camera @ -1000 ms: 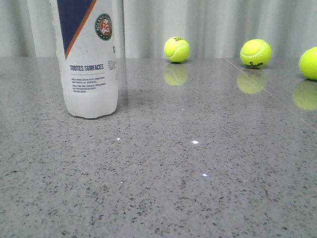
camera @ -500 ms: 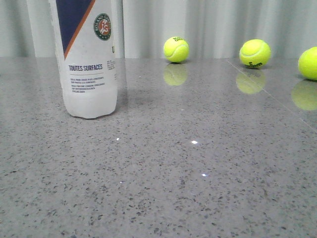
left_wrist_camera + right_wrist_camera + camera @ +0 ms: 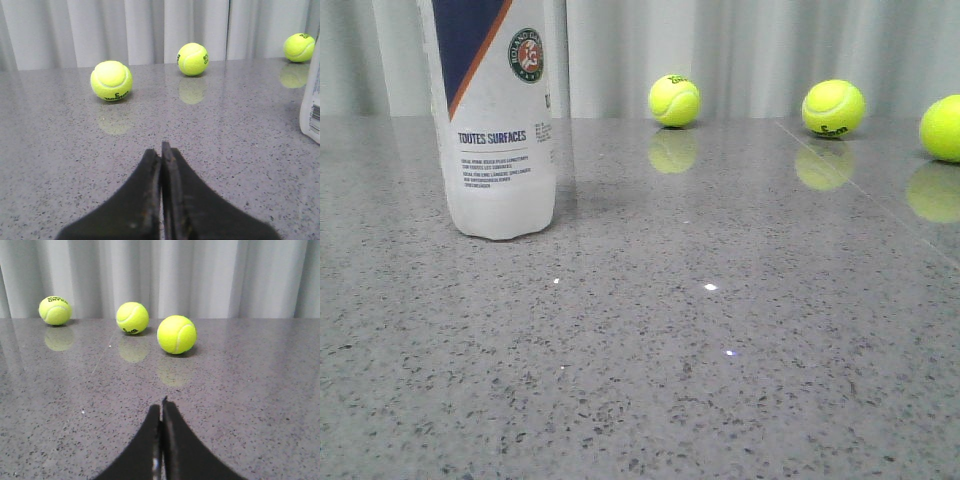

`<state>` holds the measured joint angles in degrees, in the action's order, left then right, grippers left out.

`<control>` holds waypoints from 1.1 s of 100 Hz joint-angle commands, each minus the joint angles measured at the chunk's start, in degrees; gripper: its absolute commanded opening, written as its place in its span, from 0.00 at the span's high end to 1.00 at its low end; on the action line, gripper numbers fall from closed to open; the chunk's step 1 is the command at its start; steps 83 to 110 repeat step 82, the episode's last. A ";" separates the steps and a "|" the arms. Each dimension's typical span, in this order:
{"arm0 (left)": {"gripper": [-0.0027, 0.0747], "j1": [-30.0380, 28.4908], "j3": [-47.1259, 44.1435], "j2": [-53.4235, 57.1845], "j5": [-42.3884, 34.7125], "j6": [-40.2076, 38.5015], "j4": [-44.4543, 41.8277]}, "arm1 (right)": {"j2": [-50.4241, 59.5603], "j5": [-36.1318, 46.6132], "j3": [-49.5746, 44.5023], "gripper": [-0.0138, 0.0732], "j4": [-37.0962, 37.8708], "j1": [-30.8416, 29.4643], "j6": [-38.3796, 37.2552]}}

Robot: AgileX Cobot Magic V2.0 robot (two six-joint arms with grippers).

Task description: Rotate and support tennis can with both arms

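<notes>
The tennis can (image 3: pixel 495 120) stands upright on the grey stone table at the left of the front view, its top cut off by the frame; its white label shows the navy patch, orange stripe, Roland Garros emblem and "TOUTES SURFACES". An edge of it also shows in the left wrist view (image 3: pixel 312 102). My left gripper (image 3: pixel 161 149) is shut and empty, low over the table, apart from the can. My right gripper (image 3: pixel 161 407) is shut and empty, facing tennis balls; the can is out of its view. Neither arm shows in the front view.
Three tennis balls lie at the back of the table (image 3: pixel 674 100), (image 3: pixel 833 108), (image 3: pixel 943 127). The left wrist view shows balls (image 3: pixel 111 80), (image 3: pixel 193 59), (image 3: pixel 299 47); the right wrist view shows balls (image 3: pixel 176 334), (image 3: pixel 132 317), (image 3: pixel 55 310). A grey curtain backs the table.
The whole front view has drifted slightly left, by a few pixels; the can and balls keep their places relative to each other.
</notes>
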<state>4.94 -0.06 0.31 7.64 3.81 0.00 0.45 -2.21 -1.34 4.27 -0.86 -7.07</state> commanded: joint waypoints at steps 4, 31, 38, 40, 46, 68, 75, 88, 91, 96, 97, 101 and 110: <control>0.99 -0.13 -2.49 1.45 -5.10 -0.17 0.63 | 1.13 5.51 -0.35 0.92 1.15 -0.55 -0.63; 0.99 -0.13 -2.49 1.45 -5.10 -0.17 0.63 | 1.13 5.16 -0.35 0.92 1.08 -0.55 -0.58; 0.99 -0.13 -2.49 1.45 -5.10 -0.17 0.63 | 1.13 5.11 -0.35 0.92 1.08 -0.55 -0.58; 0.99 -0.13 -2.49 1.45 -5.10 -0.17 0.63 | 1.13 5.11 -0.35 0.92 1.08 -0.55 -0.58; 0.99 -0.13 -2.49 1.45 -5.10 -0.17 0.63 | 1.13 5.11 -0.35 0.92 1.08 -0.55 -0.58; 0.99 -0.13 -2.49 1.45 -5.10 -0.17 0.63 | 1.13 5.11 -0.35 0.92 1.08 -0.55 -0.58; 0.99 -0.13 -2.49 1.45 -5.10 -0.17 0.63 | 1.13 5.11 -0.35 0.92 1.08 -0.55 -0.58; 0.99 -0.13 -2.49 1.45 -5.10 -0.17 0.63 | 1.13 5.11 -0.35 0.92 1.08 -0.55 -0.58; 0.99 -0.13 -2.49 1.45 -5.10 -0.17 0.63 | 1.13 5.11 -0.35 0.92 1.08 -0.55 -0.58; 0.99 -0.13 -2.49 1.45 -5.10 -0.17 0.63 | 1.13 5.11 -0.35 0.92 1.08 -0.55 -0.58; 0.99 -0.13 -2.49 1.45 -5.10 -0.17 0.63 | 1.13 5.11 -0.35 0.92 1.08 -0.55 -0.58; 0.99 -0.13 -2.49 1.45 -5.10 -0.17 0.63 | 1.13 5.11 -0.35 0.92 1.08 -0.55 -0.58; 0.99 -0.13 -2.49 1.45 -5.10 -0.17 0.63 | 1.13 5.11 -0.35 0.92 1.08 -0.55 -0.58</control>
